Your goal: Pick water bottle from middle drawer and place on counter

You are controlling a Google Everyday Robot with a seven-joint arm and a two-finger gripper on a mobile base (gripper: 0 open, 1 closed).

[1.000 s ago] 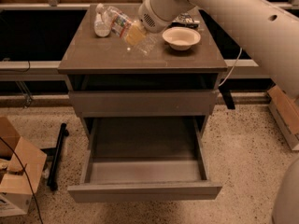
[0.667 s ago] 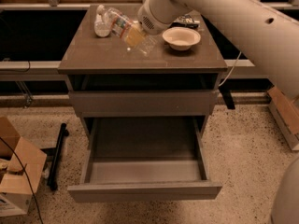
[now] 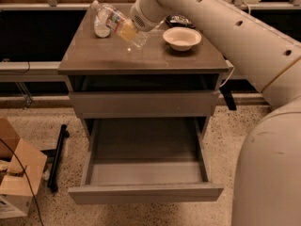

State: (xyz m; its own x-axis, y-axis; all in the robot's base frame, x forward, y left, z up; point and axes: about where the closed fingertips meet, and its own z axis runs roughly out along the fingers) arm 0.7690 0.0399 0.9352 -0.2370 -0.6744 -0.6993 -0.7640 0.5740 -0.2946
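The water bottle (image 3: 114,20) is clear with a dark-and-red label and hangs tilted just above the counter (image 3: 141,58), cap toward the back left. My gripper (image 3: 128,30) is opening round its lower part, at the end of the white arm that reaches in from the right. A fatter whitish bottle (image 3: 100,28) stands on the counter right behind the tilted one. The middle drawer (image 3: 146,147) is pulled out below and its floor is bare.
A pale bowl (image 3: 182,37) sits on the counter's right side, with a dark object (image 3: 179,19) behind it. A closed drawer front (image 3: 141,103) is above the open one. A cardboard box (image 3: 16,173) and a black bar (image 3: 57,157) lie on the floor at left.
My gripper has moved left and slightly back over the counter with the water bottle in it, so the bottle now overlaps the whitish bottle.
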